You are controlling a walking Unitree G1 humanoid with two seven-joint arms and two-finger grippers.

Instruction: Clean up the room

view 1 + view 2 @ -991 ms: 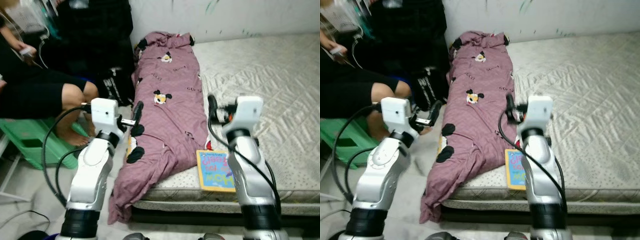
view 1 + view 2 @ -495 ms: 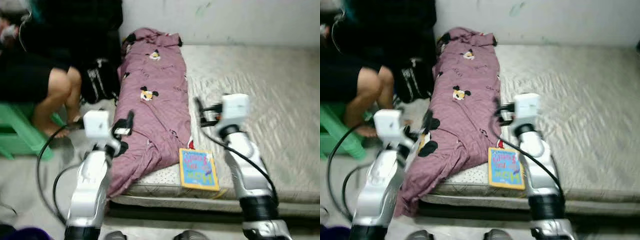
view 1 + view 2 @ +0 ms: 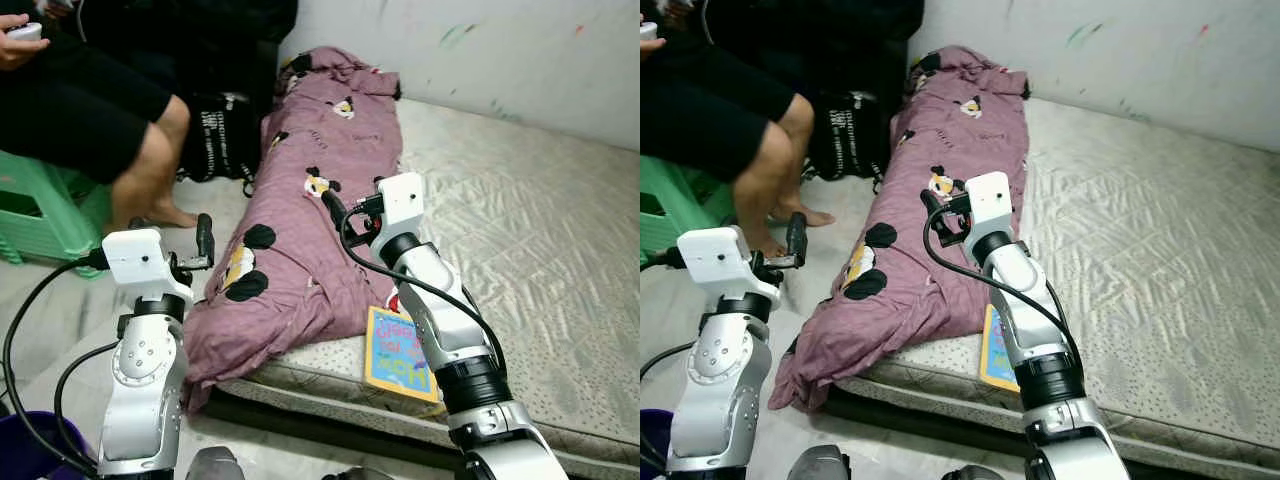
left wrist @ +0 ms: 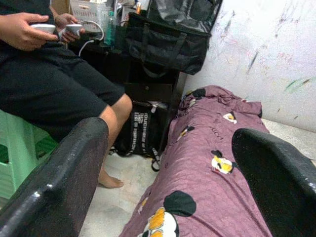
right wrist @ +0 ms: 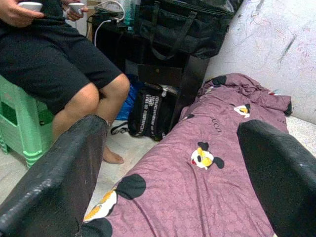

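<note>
A mauve blanket [image 3: 320, 220] printed with cartoon mice lies along the left side of the mattress [image 3: 540, 250], and its lower end spills over the corner toward the floor. A blue and yellow picture book [image 3: 400, 352] lies near the mattress's front edge, just right of the blanket. My right gripper [image 3: 333, 208] hovers open above the blanket's middle, beside a mouse print; its fingers [image 5: 54, 177] stand wide apart with nothing between them. My left gripper [image 3: 204, 238] is open over the floor, left of the blanket; its fingers [image 4: 59, 182] are also empty.
A person [image 3: 90, 100] in black shorts sits on a green stool [image 3: 40, 215] at the left, with a bare foot on the floor by the bed. A black backpack [image 3: 220, 140] leans by the blanket's head. A marked white wall [image 3: 520, 50] is behind. A purple object [image 3: 20, 450] is at the lower left.
The whole picture has shifted as the camera moved. Relative to the blanket, my right gripper went from its right edge to over its middle. My left gripper is now over the floor beside it.
</note>
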